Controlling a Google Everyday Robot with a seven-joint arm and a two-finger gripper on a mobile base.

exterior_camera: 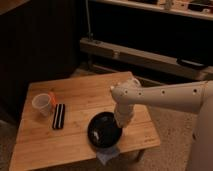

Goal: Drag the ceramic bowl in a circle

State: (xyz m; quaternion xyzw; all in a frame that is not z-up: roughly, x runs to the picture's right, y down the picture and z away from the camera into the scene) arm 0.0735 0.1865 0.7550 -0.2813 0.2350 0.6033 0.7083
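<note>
At the far left of the light wooden slatted table (90, 95) stands a small translucent white plastic cup (42, 104) with an orange piece at its rim, thin-walled and probably very light. Just right of it lies a flat black rectangular object (59, 116), ribbed along its length, lying well apart from the bowl.

Further right, near the table's front edge, sits the round, shallow, glossy black ceramic bowl (104, 130), the widest thing on the table. Its glaze catches a little light inside, and a small pale speck shows in the well. It looks stiff, fairly heavy for its size, and brittle if it drops; the glaze is likely slippery, while the wood grain beneath should let it slide evenly. With 1 edge so near the table front, a wide circle risks tipping it off. The rim is the sensible place to hold, at the right side where the arm comes down.

A crumpled pale blue-grey cloth (107, 155) lies at the table edge, just in front of the bowl.

The gripper (119, 129), on a smooth white plastic arm, reaches down at the bowl's right rim; whether it is spread or clamped I cannot tell.
</note>
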